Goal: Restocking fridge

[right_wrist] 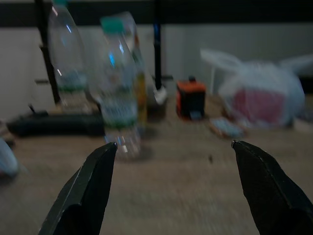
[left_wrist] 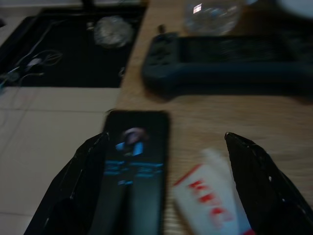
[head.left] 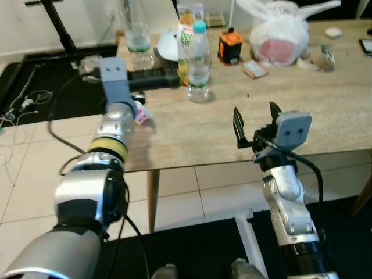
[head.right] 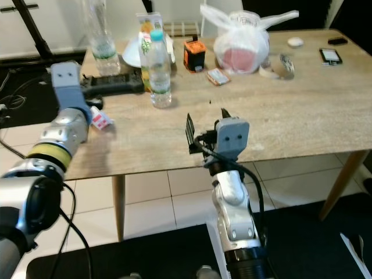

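My right gripper [head.left: 256, 125] hovers over the near edge of the wooden table [head.left: 325, 110], fingers spread wide apart and empty. The water bottle [head.left: 198, 63] with the teal cap stands upright farther back and to the left, just in front of a juice carton [head.left: 186, 35]. My left gripper [left_wrist: 166, 186] is also spread, low over the table's left end, above a dark phone [left_wrist: 134, 166] and what looks like a small red-and-white packet [left_wrist: 210, 205], though that view is blurred.

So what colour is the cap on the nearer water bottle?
Teal green: the cap of the nearer bottle shows best in the left eye view.
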